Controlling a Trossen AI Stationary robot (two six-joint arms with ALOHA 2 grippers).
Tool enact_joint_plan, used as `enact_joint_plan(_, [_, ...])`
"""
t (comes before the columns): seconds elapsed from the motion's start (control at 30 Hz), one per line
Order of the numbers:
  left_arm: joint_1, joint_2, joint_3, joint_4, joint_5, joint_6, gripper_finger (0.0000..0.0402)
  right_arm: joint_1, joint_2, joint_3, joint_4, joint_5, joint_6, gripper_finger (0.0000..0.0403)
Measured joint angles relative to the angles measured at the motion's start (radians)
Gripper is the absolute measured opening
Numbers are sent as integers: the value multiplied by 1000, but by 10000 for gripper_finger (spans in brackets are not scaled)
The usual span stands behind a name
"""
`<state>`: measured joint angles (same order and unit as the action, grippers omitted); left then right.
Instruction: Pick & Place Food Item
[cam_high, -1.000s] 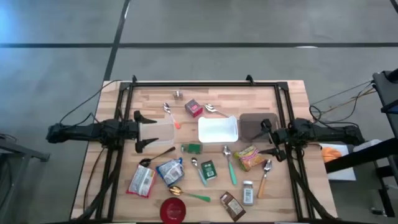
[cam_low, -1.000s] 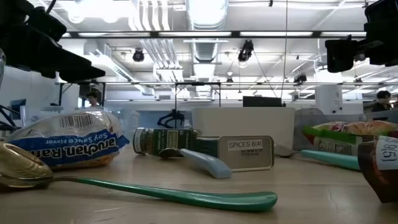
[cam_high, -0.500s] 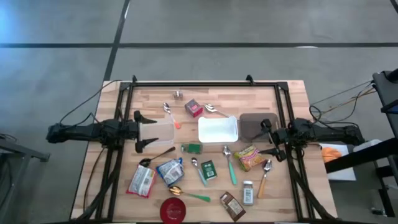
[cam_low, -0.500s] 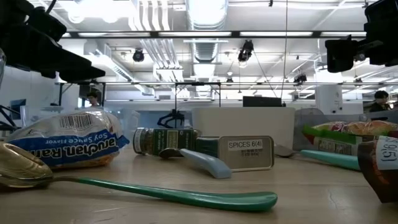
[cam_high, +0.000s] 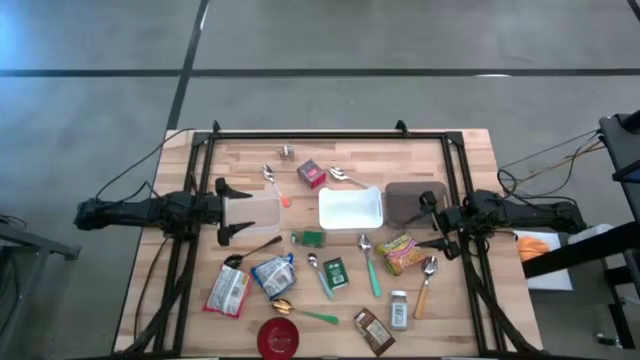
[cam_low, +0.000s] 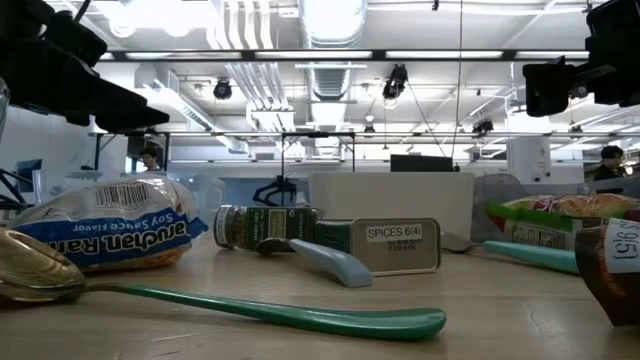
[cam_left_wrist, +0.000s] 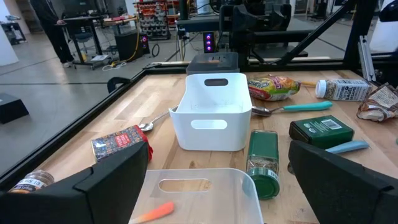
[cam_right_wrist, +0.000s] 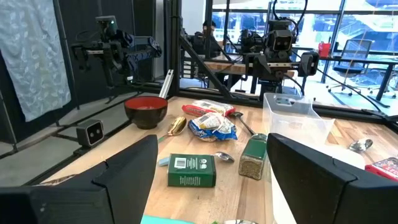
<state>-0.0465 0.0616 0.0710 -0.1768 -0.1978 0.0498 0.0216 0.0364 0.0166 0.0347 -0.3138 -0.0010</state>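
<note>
The likeliest food item, the snack bag (cam_high: 399, 252), lies at about four o'clock from the white bin (cam_high: 351, 208), just beside the right gripper (cam_high: 428, 222); it looks light, soft and crinkly, liable to slip or crush, so I would pinch it across its narrow middle or a sealed end. The right gripper hovers at the table's three o'clock edge, pointing inward, jaws open and empty. The left gripper (cam_high: 231, 209) hangs at nine o'clock, spread wide over the clear bin (cam_high: 257, 208), holding nothing.
</note>
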Motion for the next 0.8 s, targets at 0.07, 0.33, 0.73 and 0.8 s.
enact_joint_plan(0.07, [0,0,0,0,0,0,390,0,0,0,0,0,0,301])
enact_joint_plan(0.33, [0,0,0,0,0,3,390,0,0,0,0,0,0,301])
enact_joint_plan(0.73, [0,0,0,0,0,3,390,0,0,0,1,0,-12,301])
enact_joint_plan(0.8, [0,0,0,0,0,3,390,0,0,0,16,1,-101,301])
